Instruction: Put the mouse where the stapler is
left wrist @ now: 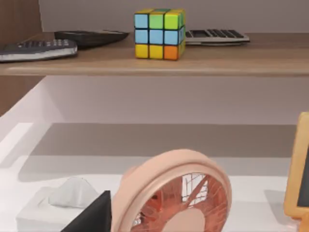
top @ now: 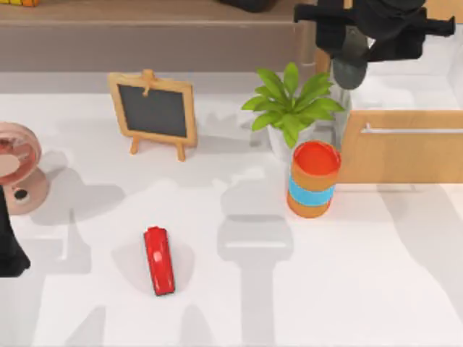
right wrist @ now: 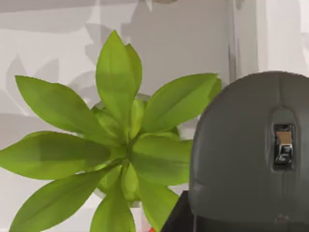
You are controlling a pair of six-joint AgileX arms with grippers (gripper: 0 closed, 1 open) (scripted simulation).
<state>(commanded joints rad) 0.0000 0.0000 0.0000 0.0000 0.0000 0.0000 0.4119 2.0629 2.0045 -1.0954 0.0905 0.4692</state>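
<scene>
Right gripper (top: 352,54): it is hanging at the far right of the table, above the potted plant (top: 293,108), and its fingers are closing on the mouse (top: 351,59).
Mouse: it is being held up in the air, off the table, just beside the plant's leaves in the top view. In the right wrist view the mouse (right wrist: 251,154) is showing its top side with the scroll wheel. Its long axis is hanging roughly upright under the gripper, with the rounded end pointing down.
Stapler (top: 159,260): it is lying flat on the white table (top: 362,289), left of the middle and toward the near edge. Its long axis is running from far to near, with the near end leaning a little to the right.
Left arm (top: 9,246): it is resting at the left edge of the table, near the pink fan (top: 18,163). I cannot tell the state of its fingers.
Cylinder (top: 314,178): it is standing upright in front of the plant, well apart from the stapler.
</scene>
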